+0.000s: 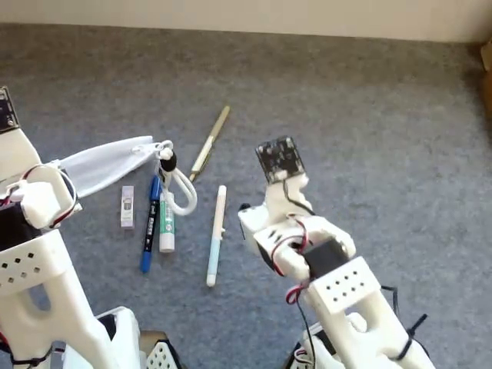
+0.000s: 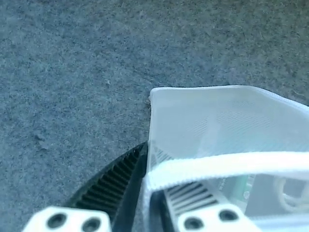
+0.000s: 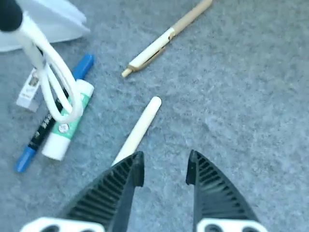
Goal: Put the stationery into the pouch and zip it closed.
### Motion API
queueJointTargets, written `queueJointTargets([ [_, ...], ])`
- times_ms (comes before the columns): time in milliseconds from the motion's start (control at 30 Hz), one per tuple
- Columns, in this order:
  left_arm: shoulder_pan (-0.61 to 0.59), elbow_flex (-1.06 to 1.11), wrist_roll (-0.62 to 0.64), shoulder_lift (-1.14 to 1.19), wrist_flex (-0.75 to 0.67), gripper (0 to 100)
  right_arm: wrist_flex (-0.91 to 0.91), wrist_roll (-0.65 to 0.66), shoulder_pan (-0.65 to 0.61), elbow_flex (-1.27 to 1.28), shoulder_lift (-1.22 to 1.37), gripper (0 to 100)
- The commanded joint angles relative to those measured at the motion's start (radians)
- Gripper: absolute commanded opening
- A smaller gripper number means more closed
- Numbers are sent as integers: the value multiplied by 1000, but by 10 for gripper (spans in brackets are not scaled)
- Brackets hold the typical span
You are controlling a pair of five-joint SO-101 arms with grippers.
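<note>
My left gripper (image 2: 148, 169) is shut on the edge of the white mesh pouch (image 2: 217, 118), which it holds up off the carpet at the left (image 1: 104, 165). Beside the pouch's mouth lie a blue marker (image 1: 149, 224), a green and white glue stick (image 1: 167, 224), a small white box (image 1: 127, 206) and a white cord loop (image 1: 178, 188) with a black knob. A pale pen (image 3: 138, 129) lies just ahead of my open right gripper (image 3: 164, 170), nearest its one finger. A tan pen (image 3: 166, 36) lies farther off.
Grey carpet (image 1: 369, 115) covers the whole surface, with bare room to the right and at the back. The right arm's body (image 1: 338, 284) stands at the front right, the left arm's body (image 1: 38, 277) at the front left.
</note>
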Motion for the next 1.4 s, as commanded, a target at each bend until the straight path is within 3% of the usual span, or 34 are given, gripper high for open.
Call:
queueJointTargets([
  [0, -18, 5, 12, 15, -5, 8, -30, -58, -64, -160, 105, 145],
  [167, -18, 19, 12, 15, -6, 8, -64, -72, -125, -308, 306, 145],
  [333, -19, 21, 12, 15, -6, 8, -176, -184, -124, -378, 504, 145],
  [567, -18, 22, 12, 15, -6, 8, -225, -183, -124, -421, 697, 145],
  [1367, -18, 33, 9, 15, -18, 10, -222, -183, -99, -582, 1001, 145],
])
